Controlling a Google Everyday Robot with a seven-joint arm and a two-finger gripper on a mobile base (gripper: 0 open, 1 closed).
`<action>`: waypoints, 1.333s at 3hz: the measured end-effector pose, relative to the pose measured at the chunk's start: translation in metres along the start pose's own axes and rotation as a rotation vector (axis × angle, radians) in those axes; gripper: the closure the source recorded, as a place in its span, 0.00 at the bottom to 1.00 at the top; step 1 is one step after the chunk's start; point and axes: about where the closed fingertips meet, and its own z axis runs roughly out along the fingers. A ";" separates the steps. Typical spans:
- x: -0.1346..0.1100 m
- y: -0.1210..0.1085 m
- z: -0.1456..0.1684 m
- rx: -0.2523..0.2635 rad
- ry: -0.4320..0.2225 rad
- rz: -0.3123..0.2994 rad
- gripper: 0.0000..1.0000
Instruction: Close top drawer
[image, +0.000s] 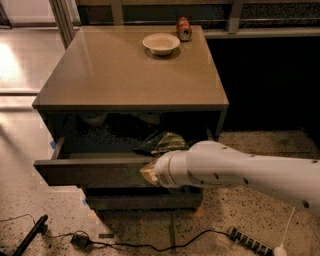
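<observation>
The top drawer (90, 171) of the dark grey-brown cabinet (130, 75) stands partly open, its flat front pulled out toward me. A crumpled green and dark bag (162, 142) lies inside it at the right. My white arm comes in from the right, and its gripper (149, 172) is pressed against the right part of the drawer front. The tan fingertips show at the arm's end.
A white bowl (161, 43) and a red can (184, 28) stand at the back of the cabinet top. A slimmer drawer front (140, 201) shows below. A black cable (150, 245), a power strip (250, 241) and a dark rod (30, 235) lie on the speckled floor.
</observation>
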 end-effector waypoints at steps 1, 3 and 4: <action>0.007 -0.003 0.006 -0.001 0.005 0.032 1.00; -0.013 -0.018 0.026 0.017 -0.019 0.049 1.00; -0.011 -0.018 0.027 0.016 -0.016 0.056 1.00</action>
